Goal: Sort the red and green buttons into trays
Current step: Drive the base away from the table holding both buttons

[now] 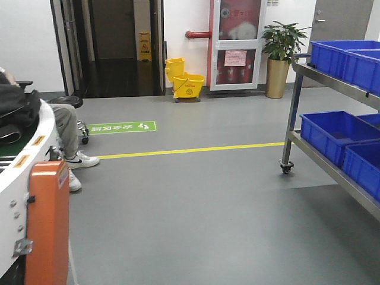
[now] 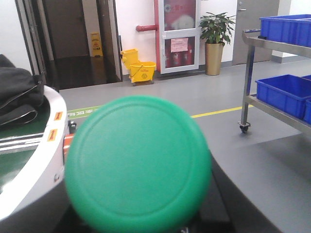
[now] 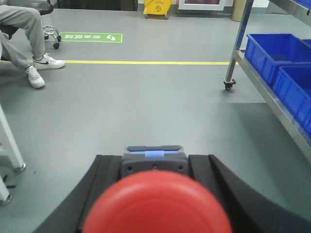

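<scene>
Green button (image 2: 138, 165) hides the left end effector, grip unclear; right end effector (image 3: 154, 158) clasps red button (image 3: 155, 204).

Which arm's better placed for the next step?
Lean right, weakly. Right pincer visibly flanks the red button over the floor. The green button fills the left wrist view, hiding its grip. No tray shows in any view, so reach is unsettled.

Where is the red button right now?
In the right wrist view, the red button sits bottom centre, close against the camera, held in the right gripper above the grey floor, with the blue crates off to its right.
</scene>
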### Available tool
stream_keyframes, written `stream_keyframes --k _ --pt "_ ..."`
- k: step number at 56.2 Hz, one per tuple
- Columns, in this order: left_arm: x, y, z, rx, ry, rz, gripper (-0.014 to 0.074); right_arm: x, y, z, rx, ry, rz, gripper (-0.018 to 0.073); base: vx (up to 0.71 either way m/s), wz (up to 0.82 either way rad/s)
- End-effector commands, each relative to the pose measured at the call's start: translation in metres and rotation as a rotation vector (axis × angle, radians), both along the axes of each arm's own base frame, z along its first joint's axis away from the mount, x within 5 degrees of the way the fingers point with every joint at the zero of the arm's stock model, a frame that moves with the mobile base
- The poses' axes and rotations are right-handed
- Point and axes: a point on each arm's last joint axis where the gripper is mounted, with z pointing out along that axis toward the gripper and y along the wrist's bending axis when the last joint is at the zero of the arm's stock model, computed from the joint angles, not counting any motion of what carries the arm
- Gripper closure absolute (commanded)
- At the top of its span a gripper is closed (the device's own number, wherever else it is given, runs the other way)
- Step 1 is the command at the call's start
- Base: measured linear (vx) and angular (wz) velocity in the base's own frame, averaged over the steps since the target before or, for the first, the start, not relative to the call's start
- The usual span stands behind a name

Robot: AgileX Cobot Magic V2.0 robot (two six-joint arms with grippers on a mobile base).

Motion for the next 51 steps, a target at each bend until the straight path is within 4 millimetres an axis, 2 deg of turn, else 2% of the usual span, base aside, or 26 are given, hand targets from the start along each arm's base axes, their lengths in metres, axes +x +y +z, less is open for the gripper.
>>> stream_keyframes --k 1,51 --pt "-0.0009 -0.0006 0.0187 -0.028 -0.111 -0.007 0.0595 -0.0003 0.0017 0.0169 -0.012 -0.112 0.029 0.0568 0.49 -0.09" --pt "-0.0009 -0.0006 0.0184 -0.027 -0.108 -0.007 0.0594 -0.0003 0.0017 0.0169 -0.012 -0.112 0.029 0.0568 0.51 -0.14"
